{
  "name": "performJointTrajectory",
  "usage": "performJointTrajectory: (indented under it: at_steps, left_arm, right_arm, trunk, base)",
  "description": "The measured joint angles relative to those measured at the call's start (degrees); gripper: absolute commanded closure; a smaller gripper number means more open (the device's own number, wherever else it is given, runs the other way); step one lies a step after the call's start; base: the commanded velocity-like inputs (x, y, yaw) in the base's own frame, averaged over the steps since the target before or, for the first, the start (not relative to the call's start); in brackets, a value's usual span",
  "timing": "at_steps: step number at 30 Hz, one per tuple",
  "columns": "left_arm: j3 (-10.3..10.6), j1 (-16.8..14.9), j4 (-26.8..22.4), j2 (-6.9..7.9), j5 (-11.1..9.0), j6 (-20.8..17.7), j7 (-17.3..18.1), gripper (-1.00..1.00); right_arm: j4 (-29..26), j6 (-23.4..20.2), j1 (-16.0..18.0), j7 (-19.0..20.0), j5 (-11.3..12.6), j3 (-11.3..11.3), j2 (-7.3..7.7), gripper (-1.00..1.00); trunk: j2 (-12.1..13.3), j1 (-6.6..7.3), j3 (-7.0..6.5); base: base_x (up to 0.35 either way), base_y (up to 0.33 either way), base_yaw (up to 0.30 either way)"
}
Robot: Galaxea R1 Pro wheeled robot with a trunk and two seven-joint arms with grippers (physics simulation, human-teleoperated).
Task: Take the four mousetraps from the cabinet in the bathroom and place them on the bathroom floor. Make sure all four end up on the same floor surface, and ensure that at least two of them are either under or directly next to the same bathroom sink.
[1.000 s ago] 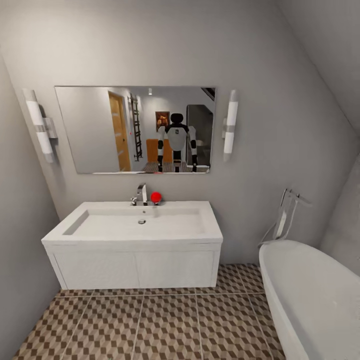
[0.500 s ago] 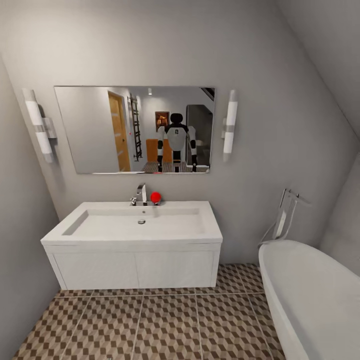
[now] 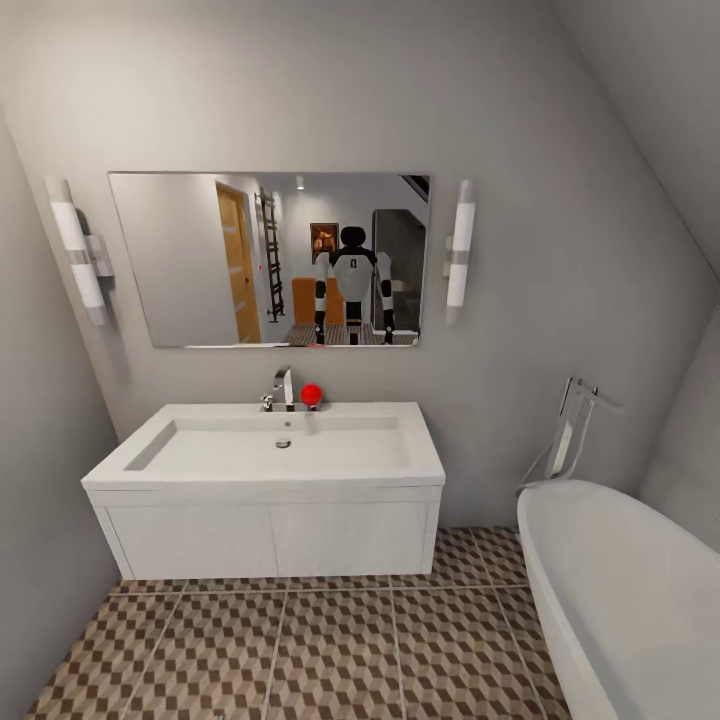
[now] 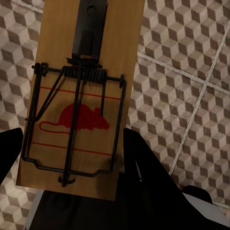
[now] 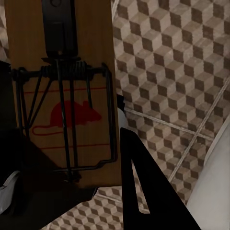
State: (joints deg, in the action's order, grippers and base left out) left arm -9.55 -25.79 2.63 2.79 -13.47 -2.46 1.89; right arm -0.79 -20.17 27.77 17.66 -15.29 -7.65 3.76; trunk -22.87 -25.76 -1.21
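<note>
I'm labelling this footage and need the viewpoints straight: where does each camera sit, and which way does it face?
Head view: on the robot's head, facing the bathroom sink, the mirror above it and the bathtub; the robot's body shows as a reflection.
Left wrist view: on the left arm, looking down along the left gripper at a held mousetrap.
Right wrist view: on the right arm, looking down along the right gripper at another mousetrap.
Shared: all three show the bathroom floor.

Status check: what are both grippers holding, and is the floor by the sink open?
Left gripper shut on a mousetrap. Right gripper shut on a second mousetrap. Bathroom sink dead ahead. Bathroom floor before it unobstructed.
</note>
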Motion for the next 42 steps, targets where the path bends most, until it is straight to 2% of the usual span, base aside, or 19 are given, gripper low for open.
performJointTrajectory:
  at_steps: [42]
  left_arm:
    - [-0.02, 0.00, -0.02, 0.10, 0.11, -0.09, 0.43, 1.00]
  right_arm:
    - [0.00, 0.02, -0.01, 0.08, 0.05, 0.00, 0.00, 1.00]
  trunk:
    - [0.00, 0.00, 0.00]
  base:
    - [0.000, 0.000, 0.000]
